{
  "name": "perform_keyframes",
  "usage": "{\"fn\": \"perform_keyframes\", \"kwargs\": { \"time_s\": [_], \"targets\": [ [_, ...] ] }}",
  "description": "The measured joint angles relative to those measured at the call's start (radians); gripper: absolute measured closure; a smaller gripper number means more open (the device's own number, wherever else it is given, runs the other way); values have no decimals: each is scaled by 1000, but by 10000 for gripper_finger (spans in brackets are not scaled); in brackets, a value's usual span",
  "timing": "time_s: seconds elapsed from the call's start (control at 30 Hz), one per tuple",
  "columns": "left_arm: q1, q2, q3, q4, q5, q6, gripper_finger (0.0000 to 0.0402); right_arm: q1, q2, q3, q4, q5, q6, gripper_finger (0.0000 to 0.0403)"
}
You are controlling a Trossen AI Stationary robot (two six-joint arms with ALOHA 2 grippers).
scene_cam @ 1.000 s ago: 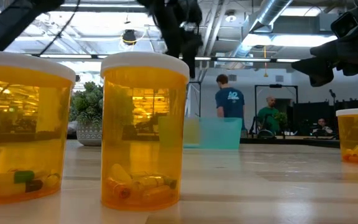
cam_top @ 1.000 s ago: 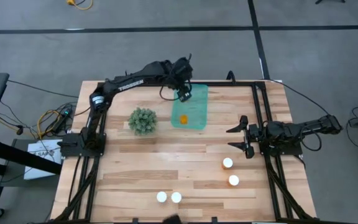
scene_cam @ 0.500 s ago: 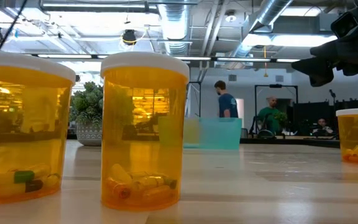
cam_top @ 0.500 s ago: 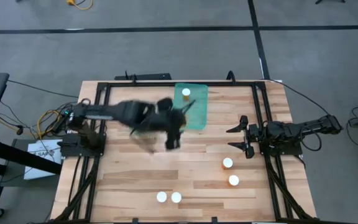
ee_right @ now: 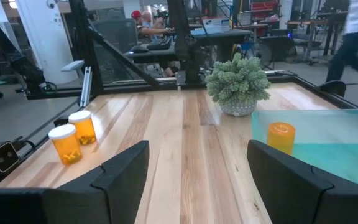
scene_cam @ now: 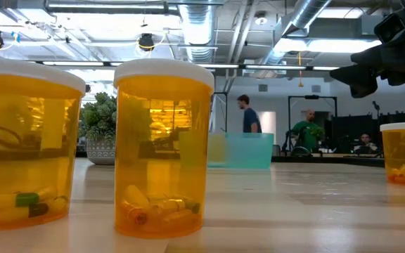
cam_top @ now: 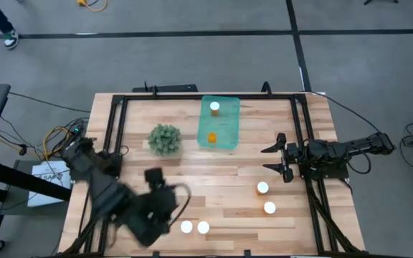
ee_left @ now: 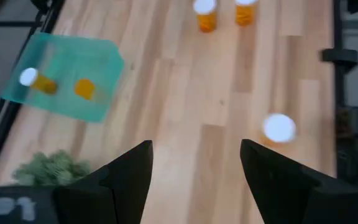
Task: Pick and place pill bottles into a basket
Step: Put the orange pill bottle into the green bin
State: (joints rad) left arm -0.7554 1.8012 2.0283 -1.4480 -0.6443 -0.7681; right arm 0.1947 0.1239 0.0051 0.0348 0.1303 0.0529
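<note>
The teal basket (cam_top: pixel 219 123) lies at the table's far middle. It holds one upright white-capped pill bottle (cam_top: pixel 214 107) and one orange bottle standing upside down (cam_top: pixel 211 137). Two bottles (cam_top: pixel 186 227) (cam_top: pixel 203 227) stand near the table's front edge, and two more (cam_top: pixel 262 188) (cam_top: pixel 269 208) stand at the right. My left gripper (ee_left: pixel 194 149) is open and empty above the near left of the table (cam_top: pixel 165 211), left of the front pair. My right gripper (cam_top: pixel 282 159) is open and empty at the table's right side, also in its wrist view (ee_right: pixel 197 149).
A green bushy plant (cam_top: pixel 165 139) in a pot stands left of the basket. Black frame rails (cam_top: pixel 303 136) run along the table's left, right and far sides. People move in the room beyond the table (scene_cam: pixel 246 116).
My left gripper has swung fast from above the basket's far end toward the table's near left, rising over the wood beside the front pair of bottles. A white-capped bottle now stands upright in the basket's far end, where the gripper was.
</note>
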Motion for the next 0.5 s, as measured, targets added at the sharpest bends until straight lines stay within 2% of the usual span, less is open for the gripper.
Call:
{"fn": "perform_keyframes", "kwargs": {
  "time_s": [0.17,0.27,0.5],
  "targets": [
    [-147,1,-142,26,-15,-181,168,0,0,0,0,0,0,137],
    [-209,1,-241,68,16,-278,168,0,0,0,0,0,0,137],
    [-294,2,-481,268,105,-345,168,0,0,0,0,0,0,137]
  ]
}}
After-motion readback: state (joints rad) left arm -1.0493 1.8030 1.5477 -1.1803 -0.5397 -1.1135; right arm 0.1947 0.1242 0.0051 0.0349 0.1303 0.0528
